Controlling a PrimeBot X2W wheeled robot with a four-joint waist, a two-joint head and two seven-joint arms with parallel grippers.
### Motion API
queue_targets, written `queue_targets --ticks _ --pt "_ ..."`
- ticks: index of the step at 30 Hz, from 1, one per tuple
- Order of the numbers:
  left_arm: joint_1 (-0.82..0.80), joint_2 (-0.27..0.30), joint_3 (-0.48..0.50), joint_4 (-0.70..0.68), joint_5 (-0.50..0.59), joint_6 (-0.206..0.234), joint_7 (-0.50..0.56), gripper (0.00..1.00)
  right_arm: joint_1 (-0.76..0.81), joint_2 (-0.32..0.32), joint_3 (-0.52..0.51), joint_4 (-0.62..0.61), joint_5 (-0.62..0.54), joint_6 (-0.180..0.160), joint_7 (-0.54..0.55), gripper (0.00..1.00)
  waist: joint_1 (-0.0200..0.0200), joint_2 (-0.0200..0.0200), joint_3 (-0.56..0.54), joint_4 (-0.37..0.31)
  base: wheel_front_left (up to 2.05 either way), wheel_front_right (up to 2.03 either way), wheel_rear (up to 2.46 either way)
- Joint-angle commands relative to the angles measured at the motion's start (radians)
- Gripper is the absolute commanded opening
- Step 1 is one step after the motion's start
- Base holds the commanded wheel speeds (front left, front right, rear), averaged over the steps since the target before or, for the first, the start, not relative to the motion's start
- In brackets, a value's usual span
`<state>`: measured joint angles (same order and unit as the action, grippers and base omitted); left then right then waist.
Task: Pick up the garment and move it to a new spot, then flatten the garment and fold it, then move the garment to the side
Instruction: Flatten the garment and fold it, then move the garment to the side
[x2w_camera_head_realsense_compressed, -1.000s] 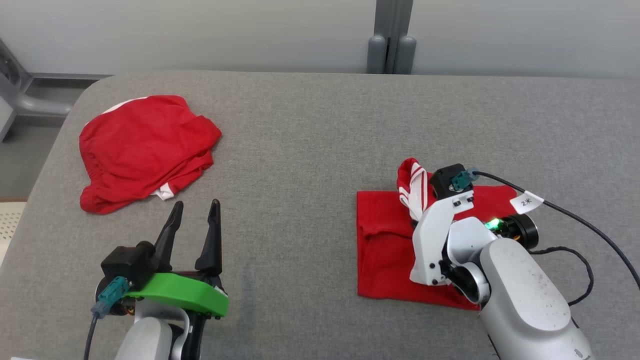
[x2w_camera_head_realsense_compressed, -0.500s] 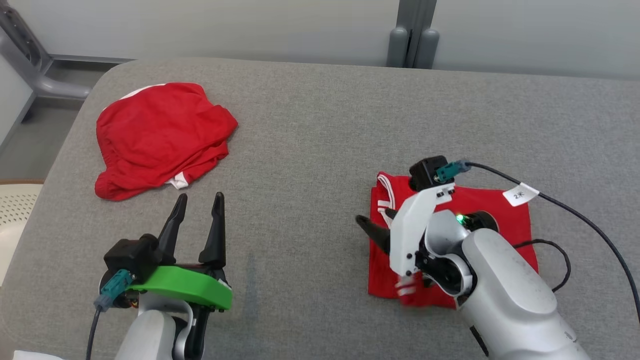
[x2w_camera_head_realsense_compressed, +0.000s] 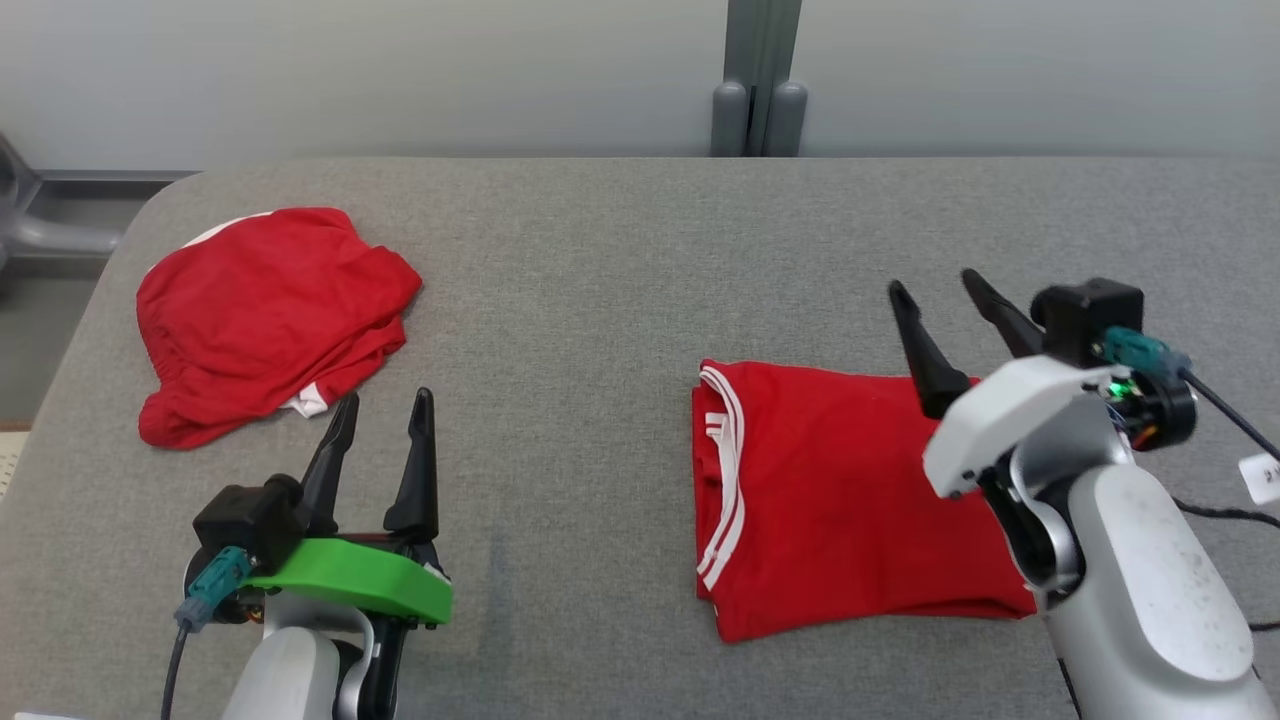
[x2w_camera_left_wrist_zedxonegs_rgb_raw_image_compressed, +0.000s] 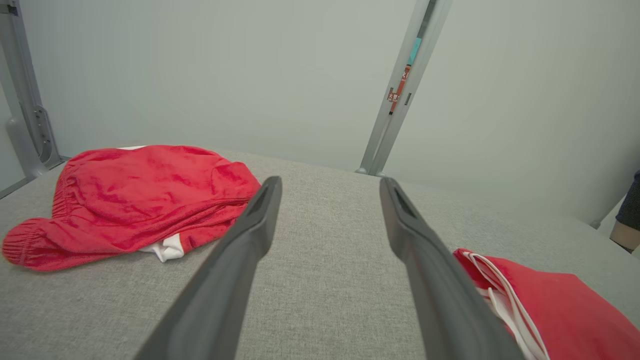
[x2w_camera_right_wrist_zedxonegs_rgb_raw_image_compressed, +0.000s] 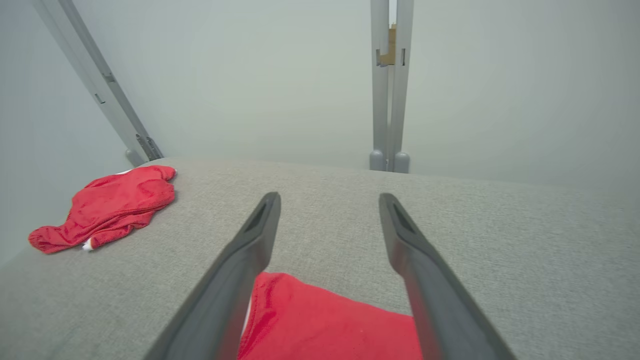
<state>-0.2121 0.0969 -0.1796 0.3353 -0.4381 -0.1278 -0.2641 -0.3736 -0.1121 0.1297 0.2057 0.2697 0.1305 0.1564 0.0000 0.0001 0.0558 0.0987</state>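
Garment (x2w_camera_head_realsense_compressed: 840, 500), red w/ white stripes, lies folded flat on grey table (x2w_camera_head_realsense_compressed: 600, 250), approx 4 o'clock in head view. R gripper (x2w_camera_head_realsense_compressed: 930, 282) over its 2 o'clock corner, fingers spread, empty. L gripper (x2w_camera_head_realsense_compressed: 387, 396) at 8 o'clock, also spread, empty. Crumpled red cloth (x2w_camera_head_realsense_compressed: 265, 315) at 10 o'clock.

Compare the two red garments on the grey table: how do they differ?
The folded garment lies flat, a neat rectangle; the crumpled garment is a rumpled heap. The folded garment is on the right, the crumpled garment at the far left. Both are red with white trim.
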Motion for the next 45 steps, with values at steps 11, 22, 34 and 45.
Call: queue_targets --ticks 11,22,34,45 --pt "0.062 0.002 0.037 -0.013 0.008 -0.004 0.0 1.0 0.252 0.015 -0.188 0.005 -0.197 0.0 -0.269 1.0 0.0 -0.0001 -0.047 -0.064 0.0 0.0 0.0" --pt "0.161 -0.011 0.082 -0.065 0.046 -0.004 0.0 1.0 0.351 0.025 -0.146 -0.031 -0.145 0.0 -0.354 1.0 0.0 -0.0001 -0.084 -0.112 0.0 0.0 0.0" --pt "0.202 -0.029 0.119 -0.058 0.051 -0.004 0.0 1.0 0.356 0.011 -0.128 -0.052 -0.111 0.0 -0.318 1.0 0.0 -0.0001 -0.096 -0.119 0.0 0.0 0.0" --pt "0.176 -0.03 0.124 -0.068 0.065 -0.004 0.0 1.0 0.301 -0.013 -0.102 -0.055 -0.095 0.0 -0.266 1.0 0.0 -0.0001 -0.062 -0.11 0.0 0.0 0.0"
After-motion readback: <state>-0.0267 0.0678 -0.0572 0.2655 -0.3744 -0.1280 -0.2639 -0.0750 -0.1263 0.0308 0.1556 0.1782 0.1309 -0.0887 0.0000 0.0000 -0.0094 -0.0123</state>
